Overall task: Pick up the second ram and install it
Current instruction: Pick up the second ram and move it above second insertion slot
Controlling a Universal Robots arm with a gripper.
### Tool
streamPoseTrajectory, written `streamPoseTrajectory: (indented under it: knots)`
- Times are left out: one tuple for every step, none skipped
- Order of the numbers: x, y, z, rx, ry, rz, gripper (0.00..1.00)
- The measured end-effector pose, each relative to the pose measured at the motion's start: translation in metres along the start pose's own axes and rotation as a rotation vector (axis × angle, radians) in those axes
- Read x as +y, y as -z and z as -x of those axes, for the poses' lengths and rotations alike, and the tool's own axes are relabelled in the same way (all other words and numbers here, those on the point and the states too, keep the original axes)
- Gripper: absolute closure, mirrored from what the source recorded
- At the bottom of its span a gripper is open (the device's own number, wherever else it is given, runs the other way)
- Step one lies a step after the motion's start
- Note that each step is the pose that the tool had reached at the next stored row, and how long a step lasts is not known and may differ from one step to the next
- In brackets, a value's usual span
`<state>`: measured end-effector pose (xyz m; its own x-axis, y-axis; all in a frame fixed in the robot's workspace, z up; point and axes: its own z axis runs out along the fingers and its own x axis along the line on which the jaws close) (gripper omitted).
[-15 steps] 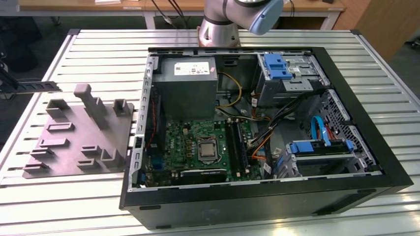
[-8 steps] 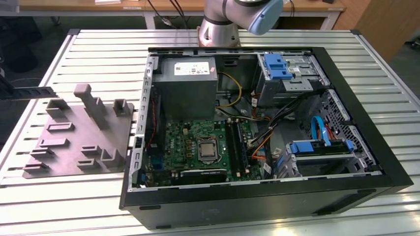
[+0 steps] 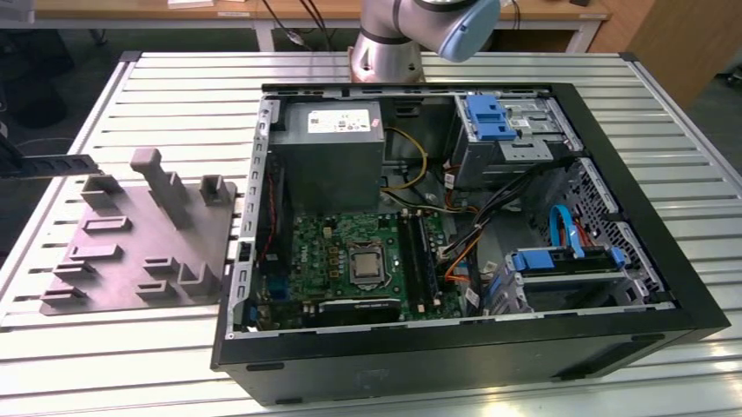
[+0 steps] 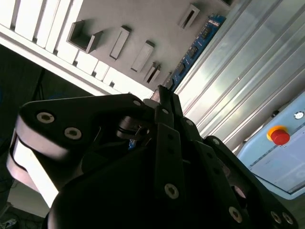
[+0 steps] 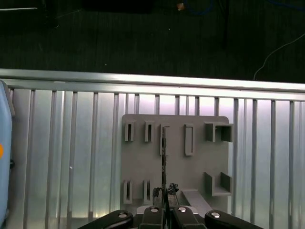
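Observation:
My gripper (image 5: 164, 204) is shut on the second ram (image 5: 163, 157), a thin dark stick seen edge-on in the first wrist view. It sticks out from the fingertips over the grey fixture (image 5: 195, 171), in line with one of its narrow slots. In the second wrist view the gripper (image 4: 164, 93) points at the fixture (image 4: 143, 19), and the stick (image 4: 195, 47) shows a blue board with dark chips. In the exterior view the stick (image 3: 58, 163) hangs level above the fixture's (image 3: 139, 234) far corner, at the exterior view's left edge.
The open computer case (image 3: 649, 261) lies to the exterior view's right of the fixture, with motherboard (image 3: 325, 248), processor (image 3: 367, 265) and memory slots (image 3: 415, 256) exposed. The arm's base (image 3: 388, 43) stands behind the case. Everything rests on a slatted metal table (image 3: 174, 95). A pale box with a red button (image 4: 279, 136) is nearby.

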<state>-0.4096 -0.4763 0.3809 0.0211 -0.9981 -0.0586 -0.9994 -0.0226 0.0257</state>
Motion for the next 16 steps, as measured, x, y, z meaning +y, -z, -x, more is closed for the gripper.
streamPoseTrajectory:
  knots:
    - [-0.001,0.0002,0.0001,0.0002,0.0,0.0003,0.86]
    - [-0.0033,0.0003,0.0001,0.0003,0.0,0.0003,0.86]
    - [-0.0073,0.0003,-0.0001,0.0001,0.0,0.0001,0.86]
    - [-0.0115,0.0003,-0.0003,0.0,0.0,0.0001,0.86]
    - [-0.0158,0.0004,-0.0004,0.0,0.0,0.0,0.86]
    - [-0.0204,0.0006,-0.0004,0.0,0.0,0.0001,0.86]
    - [-0.0249,0.0007,-0.0005,0.0,0.0,0.0001,0.86]
    - [-0.0294,0.0008,-0.0006,0.0,0.0,0.0001,0.86]
    - [-0.0339,0.0009,-0.0007,-0.0001,0.0,0.0,0.86]
    - [-0.0383,0.001,-0.0008,-0.0001,0.0,0.0001,0.86]
    - [-0.0425,0.0012,-0.0009,0.0001,0.0,0.0002,0.86]
    - [-0.0463,0.0013,-0.001,0.0001,0.0,0.0003,0.86]
    - [-0.0501,0.0014,-0.0011,0.0,0.0,0.0002,0.86]
    - [-0.0537,0.0015,-0.0011,0.0,0.0,0.0002,0.86]
    - [-0.0574,0.0015,-0.0012,-0.0001,0.0,0.0002,0.86]
    - [-0.0612,0.0017,-0.0013,0.0,0.0,0.0002,0.86]
